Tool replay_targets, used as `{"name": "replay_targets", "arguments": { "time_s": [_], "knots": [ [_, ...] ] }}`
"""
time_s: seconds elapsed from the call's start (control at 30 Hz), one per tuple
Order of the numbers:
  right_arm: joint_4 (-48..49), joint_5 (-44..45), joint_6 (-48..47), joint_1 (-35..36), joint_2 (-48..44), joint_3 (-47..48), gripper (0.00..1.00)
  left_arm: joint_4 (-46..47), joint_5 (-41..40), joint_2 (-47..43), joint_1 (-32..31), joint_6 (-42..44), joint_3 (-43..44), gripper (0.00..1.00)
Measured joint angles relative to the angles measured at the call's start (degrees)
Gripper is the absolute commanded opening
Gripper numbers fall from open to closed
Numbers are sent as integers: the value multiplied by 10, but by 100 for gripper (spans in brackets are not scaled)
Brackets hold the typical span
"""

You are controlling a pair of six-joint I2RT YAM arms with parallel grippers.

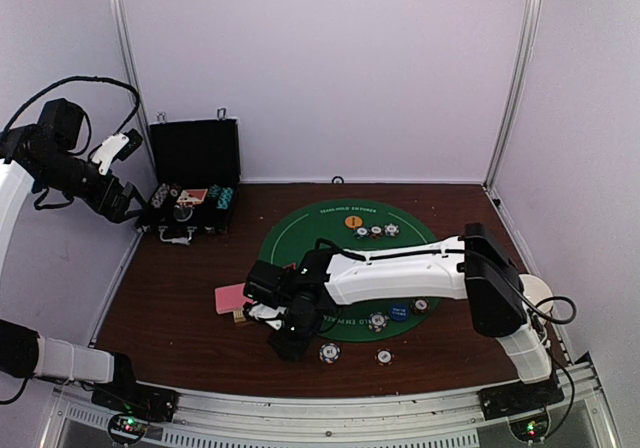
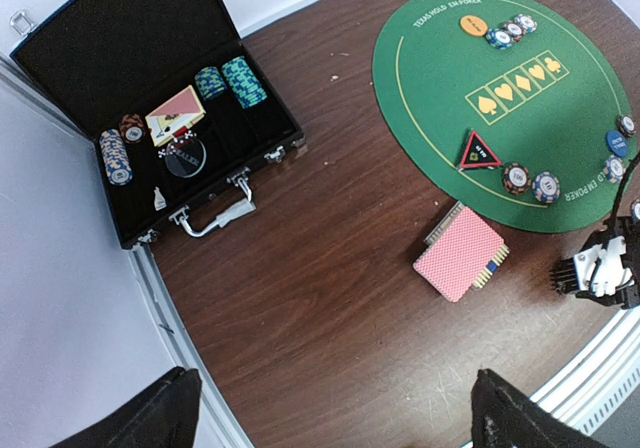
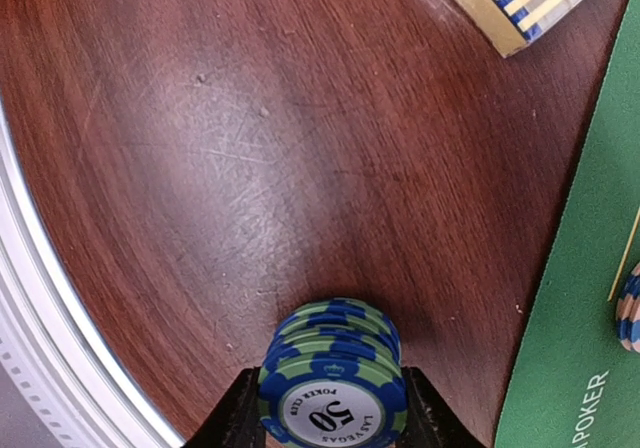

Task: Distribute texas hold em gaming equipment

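Because the blue-green chip stack (image 3: 333, 378) stands on the wooden table (image 3: 200, 168) left of the green mat (image 3: 590, 298), my right pincer (image 3: 330, 413) clamps its sides for transfer; my left pincer (image 2: 335, 418) hangs open.

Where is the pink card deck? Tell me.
In the top view the card deck lies on the table just left of the green mat, beside the right gripper.

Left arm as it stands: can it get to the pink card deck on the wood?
Probably yes. The card deck lies on the wood beside the green mat, nothing on it, and the left pincer hangs open up high. Only the right pincer, around a chip stack nearby, might crowd it.
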Motion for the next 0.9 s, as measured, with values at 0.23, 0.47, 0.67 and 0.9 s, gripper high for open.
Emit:
{"name": "replay_targets", "arguments": {
  "time_s": [0.23, 0.47, 0.67, 0.9],
  "knots": [
    [-6, 0, 0, 0, 0, 8, 30, 0, 0, 0, 0, 0, 0, 97],
    [-11, 0, 0, 0, 0, 8, 18, 0, 0, 0, 0, 0, 0, 97],
    [-20, 16, 0, 1, -2, 19, 14, 0, 0, 0, 0, 0, 1, 98],
    [-25, 33, 7, -9, -47, 4, 12, -1, 0, -1, 0, 0, 9, 97]
  ]
}}
